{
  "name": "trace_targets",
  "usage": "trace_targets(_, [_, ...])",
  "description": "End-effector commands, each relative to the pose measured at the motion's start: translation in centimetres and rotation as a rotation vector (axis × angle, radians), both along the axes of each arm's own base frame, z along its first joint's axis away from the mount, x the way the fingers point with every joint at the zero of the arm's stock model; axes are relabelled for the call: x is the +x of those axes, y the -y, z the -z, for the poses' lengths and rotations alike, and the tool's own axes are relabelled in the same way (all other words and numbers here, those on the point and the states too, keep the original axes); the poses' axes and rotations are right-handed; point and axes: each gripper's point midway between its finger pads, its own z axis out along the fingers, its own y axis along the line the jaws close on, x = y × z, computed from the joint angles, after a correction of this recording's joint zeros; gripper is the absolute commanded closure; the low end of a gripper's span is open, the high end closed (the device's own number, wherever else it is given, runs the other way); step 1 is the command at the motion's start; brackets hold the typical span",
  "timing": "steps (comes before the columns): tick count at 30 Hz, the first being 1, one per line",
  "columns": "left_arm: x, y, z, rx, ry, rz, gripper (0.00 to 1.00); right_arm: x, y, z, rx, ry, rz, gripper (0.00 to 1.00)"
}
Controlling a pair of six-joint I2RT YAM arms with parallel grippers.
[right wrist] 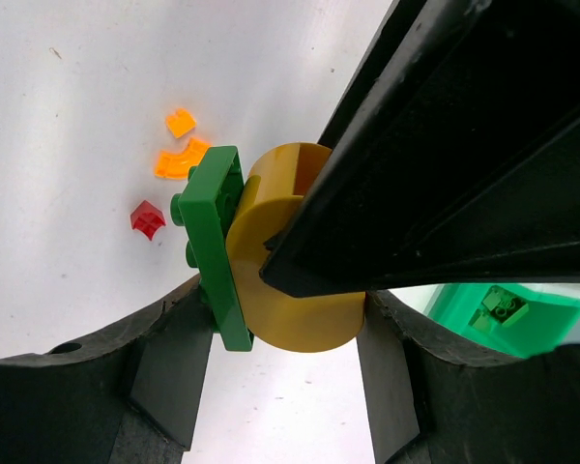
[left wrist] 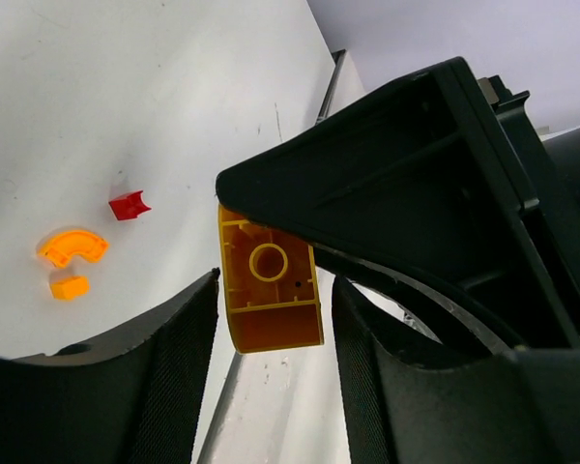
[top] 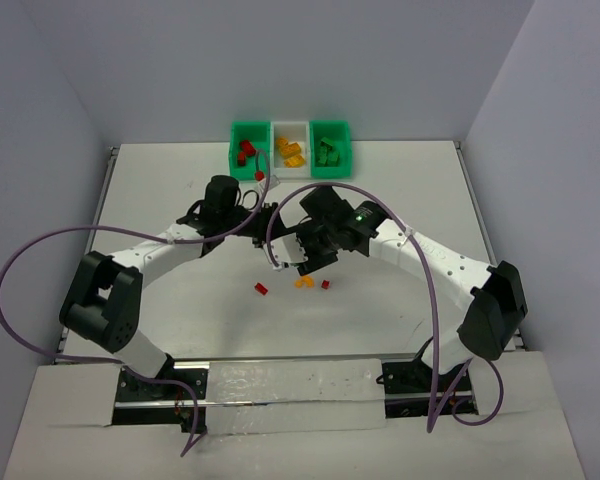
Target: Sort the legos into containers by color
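Beyond the arms [top: 170,246], containers [top: 248,125] hold red, yellow, green legos [top: 291,152].

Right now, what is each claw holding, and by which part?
Right claw clamps a yellow brick with a green plate attached, pinched across both pieces. Left claw straddles the brick's sides; grip cannot be told.

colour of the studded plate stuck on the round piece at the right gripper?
Green plate, on a yellow round piece. Best in right wrist view.
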Motion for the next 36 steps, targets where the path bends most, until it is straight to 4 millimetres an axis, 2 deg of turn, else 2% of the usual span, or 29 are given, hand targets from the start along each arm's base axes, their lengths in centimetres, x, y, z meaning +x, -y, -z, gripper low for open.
trace_targets(1, [-0.2, 0.6, -1.2, -0.042, 0.027, 0.036, 0.47, 0.1, -0.6, -2.5, 0.05, 0.071, -0.019, 0.47])
trace_targets(7, [-0.4, 0.8, -1.2, -0.06, -0.015, 0.051, 0.72, 0.3, -0.9, -2.9, 0.067, 0.1, -0.015, 0.45])
trace_targets(8, [-0.4, 0.8, -1.2, -0.062, -0.02, 0.052, 0.81, 0.4, -0.8, -2.7, 0.063, 0.107, -0.007, 0.41])
trace_targets(10, [-0.5, 0.8, -1.4, -0.07, -0.023, 0.057, 0.97, 0.9, -0.9, -3.0, 0.077, 0.127, 0.028, 0.23])
trace_targets(11, [-0.6, 0.8, -1.4, -0.071, -0.024, 0.059, 1.0, 1.5, -1.2, -3.4, 0.109, 0.137, 0.071, 0.16])
trace_targets(12, [-0.6, 0.7, -1.5, -0.073, -0.019, 0.058, 1.0, 1.9, -1.3, -3.8, 0.134, 0.146, 0.111, 0.07])
trace_targets(14, [-0.3, 0.1, -2.1, -0.08, 0.013, 0.039, 1.0, 2.6, -1.0, -4.5, 0.165, 0.152, 0.19, 0.0])
trace_targets(17, [0.7, -1.2, -2.5, -0.08, 0.048, -0.012, 1.0, 3.0, -0.3, -5.5, 0.213, 0.132, 0.266, 0.0])
trace_targets(20, [3.6, -4.9, -4.4, -0.101, 0.134, -0.136, 1.0, 2.8, 1.5, -6.7, 0.309, 0.029, 0.409, 0.0])
trace_targets(22, [3.9, -6.4, -5.7, -0.12, 0.201, -0.17, 1.0, 3.0, 3.1, -7.4, 0.37, -0.052, 0.496, 0.0])
trace_targets(25, [4.1, -7.8, -7.2, -0.137, 0.305, -0.2, 1.0, 2.2, 3.9, -8.5, 0.488, -0.229, 0.584, 0.0])
trace_targets(31, [4.1, -8.3, -10.9, -0.174, 0.501, -0.21, 1.0, -0.3, 2.7, -10.6, 0.693, -0.74, 0.636, 0.0])
trace_targets(33, [4.5, -8.3, -12.4, -0.211, 0.533, -0.239, 1.0, -0.1, 1.3, -12.4, 0.795, -0.955, 0.631, 0.02])
trace_targets(34, [4.5, -8.2, -13.2, -0.242, 0.532, -0.247, 1.0, -0.1, 0.4, -14.1, 0.847, -1.033, 0.59, 0.03])
trace_targets(36, [4.2, -8.1, -14.1, -0.29, 0.519, -0.247, 1.0, 0.2, -0.5, -15.9, 0.92, -1.122, 0.56, 0.12])
